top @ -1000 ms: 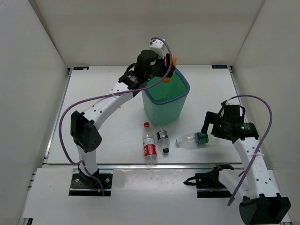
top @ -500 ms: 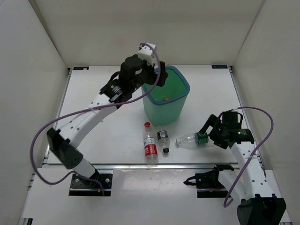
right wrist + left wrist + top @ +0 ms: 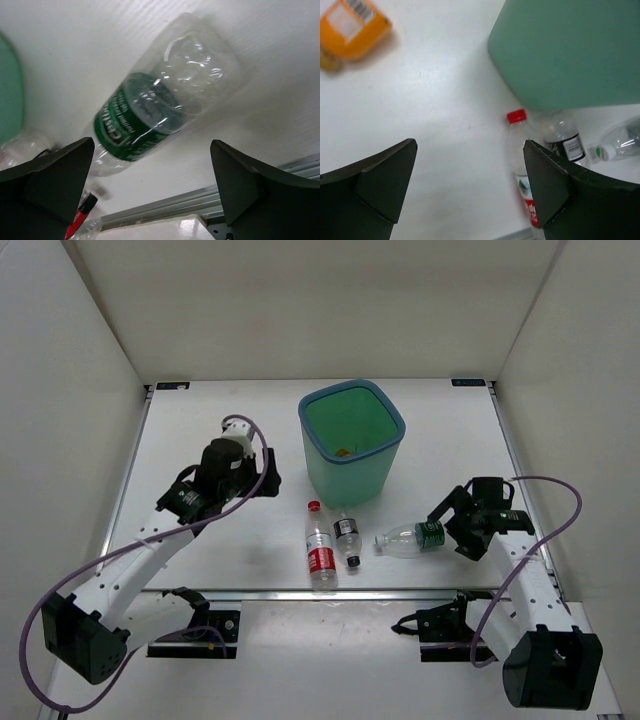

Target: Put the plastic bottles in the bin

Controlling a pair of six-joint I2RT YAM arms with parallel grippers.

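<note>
Jaws wide apart, my right gripper point(image 3: 152, 145) holds nothing. It hangs at the base end of the green-label bottle point(image 3: 145, 115), which lies on its side on the table point(image 3: 440, 430) with its cap pointing toward the other bottles. From the wrist, the clear body and green label fill the gap between my fingers point(image 3: 55, 175). I cannot tell whether they reach down beside it or stay above it.

My left gripper point(image 3: 470, 150) is spread just as wide and is empty, hovering over bare table to the left of the bin point(image 3: 345, 480).

The red-cap bottle point(image 3: 320, 548) lies in front of the bin with its cap near the bin's base and its body running toward the near edge. The black-cap bottle point(image 3: 347, 537) lies just beside it on the right, cap toward the near edge, and sits between the red-cap bottle and the green-label one. An orange bottle point(image 3: 352, 22) with a white barcode label lies on the table at the upper left of my left wrist view, well apart from the bin. From above, my left arm covers that spot.

The bin stands upright near the middle of the table. A small orange object point(image 3: 343, 452) lies on its floor, too small to make out.

A metal rail point(image 3: 170, 205) runs along the near table edge, and white walls close in the three other sides.
</note>
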